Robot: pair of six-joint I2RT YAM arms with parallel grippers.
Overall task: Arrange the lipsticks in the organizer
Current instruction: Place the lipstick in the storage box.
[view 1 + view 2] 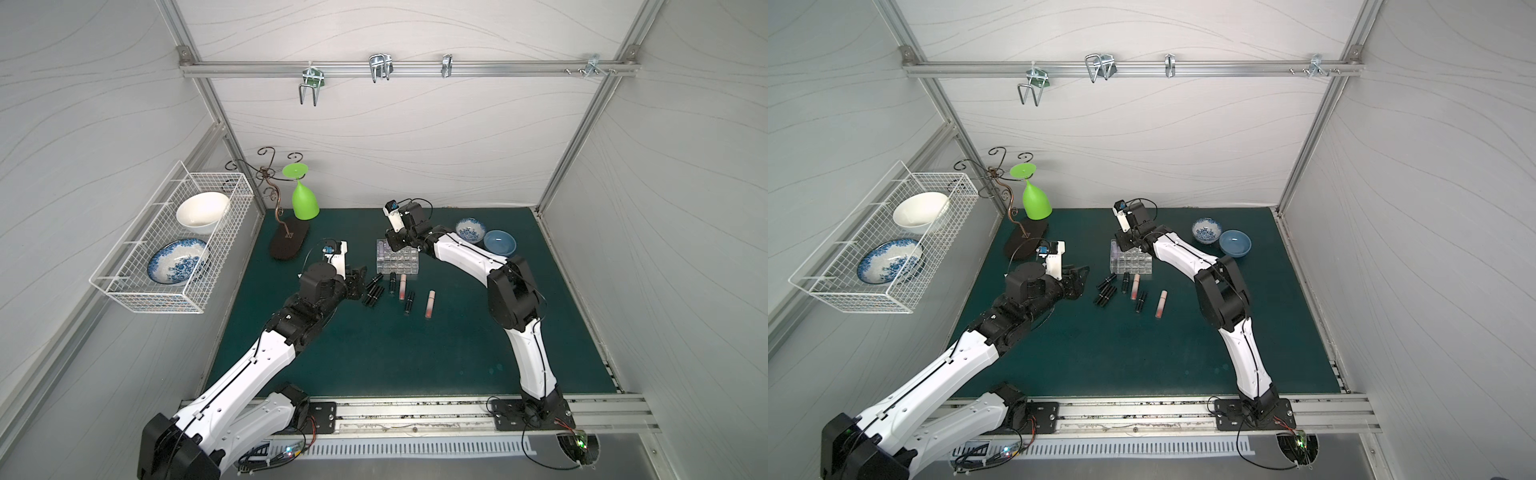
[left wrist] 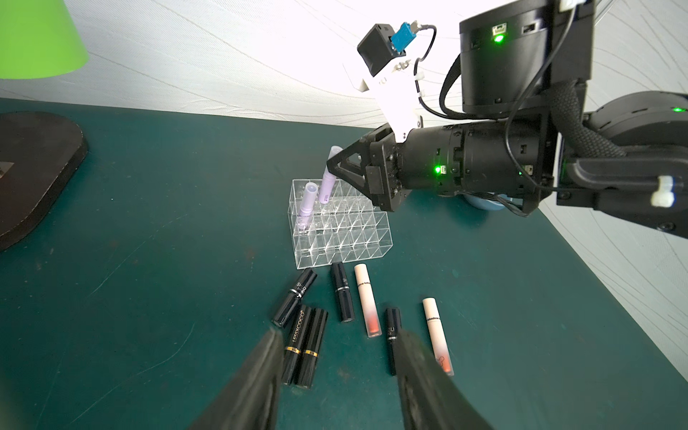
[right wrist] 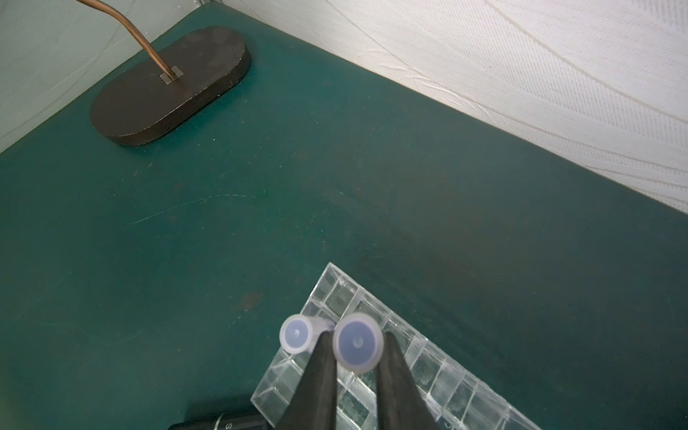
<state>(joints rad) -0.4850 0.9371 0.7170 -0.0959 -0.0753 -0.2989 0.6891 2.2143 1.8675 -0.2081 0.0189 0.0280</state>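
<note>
I judge the lipsticks (image 1: 409, 302) light, rigid and glossy, so liable to slip or roll. I would grip across the barrel near mid-length. The right gripper (image 3: 356, 340) is clamped on a lilac lipstick (image 2: 327, 184), tilted, its lower end at a back-row cell of the clear organizer (image 2: 342, 242), just beside a second lilac lipstick (image 2: 307, 203) standing upright. The left gripper (image 2: 338, 335) hangs open and empty. Several black lipsticks (image 2: 309, 346) and two peach-pink lipsticks (image 2: 366, 301) lie flat on the green mat (image 2: 149, 260) near the organizer.
</note>
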